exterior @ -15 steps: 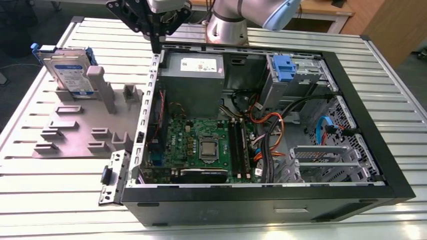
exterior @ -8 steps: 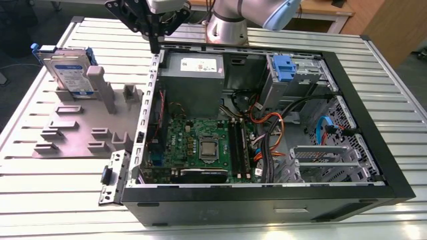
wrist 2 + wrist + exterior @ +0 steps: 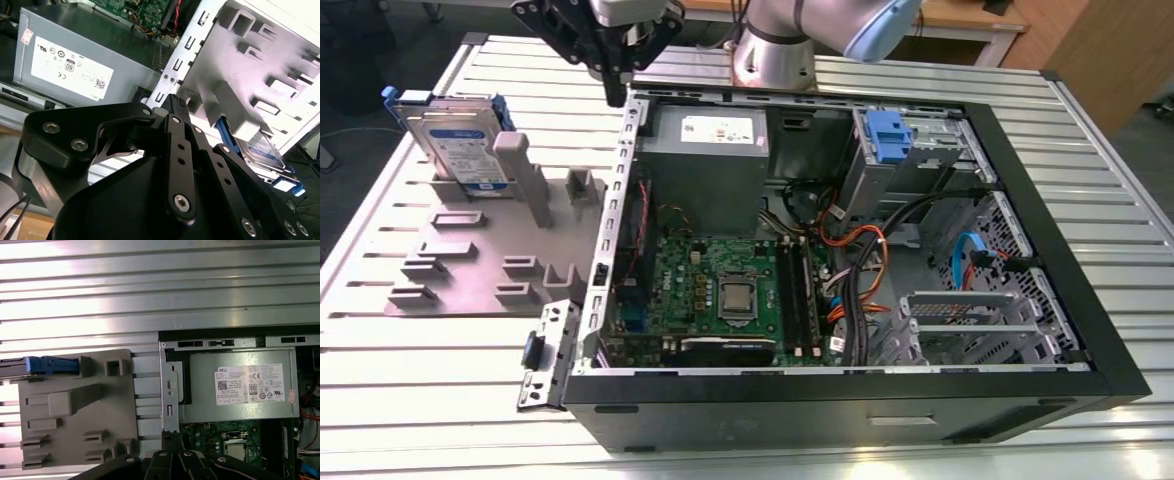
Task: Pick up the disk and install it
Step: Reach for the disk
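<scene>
The disk (image 3: pixel 454 140) stands on edge in a slot at the back of the grey fixture (image 3: pixel 467 270), on the exterior view's left; it is silver-grey with a white-and-blue label and a blue bracket. In the first wrist view its blue bracket edge (image 3: pixel 47 365) shows from above, and in the second wrist view the disk (image 3: pixel 260 150) sits beyond the fixture's posts. My gripper (image 3: pixel 614 92) hangs above the back left corner of the open computer case (image 3: pixel 1041 200), well to the right of the disk. Its black fingers are shut together and empty in both wrist views (image 3: pixel 172 102) (image 3: pixel 173 437).
The case lies open on a ribbed metal table (image 3: pixel 1067 90). Inside are a grey power supply (image 3: pixel 707 150), a green motherboard (image 3: pixel 720 290), loose cables (image 3: pixel 867 260) and a metal drive cage with a fixed blue handle (image 3: pixel 887 135). The fixture carries several upright posts (image 3: pixel 534 190).
</scene>
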